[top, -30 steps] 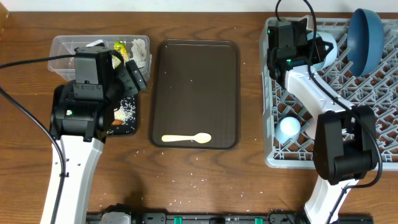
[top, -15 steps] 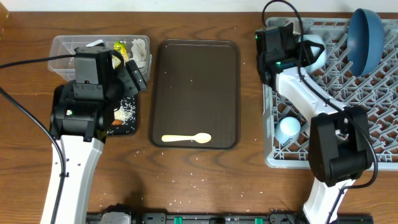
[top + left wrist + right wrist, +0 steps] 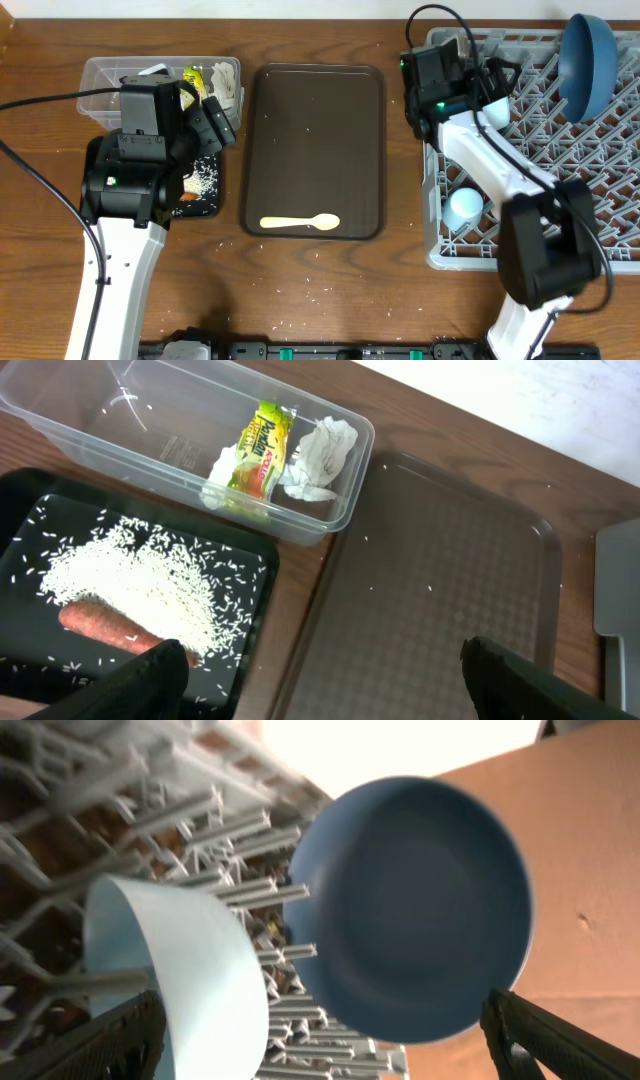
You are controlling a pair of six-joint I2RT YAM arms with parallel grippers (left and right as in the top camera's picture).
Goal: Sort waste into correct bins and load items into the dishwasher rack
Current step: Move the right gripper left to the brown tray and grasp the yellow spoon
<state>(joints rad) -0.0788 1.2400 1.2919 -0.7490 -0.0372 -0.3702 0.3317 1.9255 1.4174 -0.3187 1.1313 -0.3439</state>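
Our left arm (image 3: 120,230) rises from the near left and reaches toward the far side, bent at the wrist; the left gripper (image 3: 320,675) hangs with fingers (image 3: 150,678) spread wide. Our right arm (image 3: 500,170) stretches from near right to far, its right gripper (image 3: 320,1040) likewise wide apart.

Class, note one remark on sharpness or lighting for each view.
Overhead: evenly lit and sharp. Left wrist: rice grains crisp, slight glint on the clear tub. Right wrist: dishwasher rack blurred, top edge blown out white.
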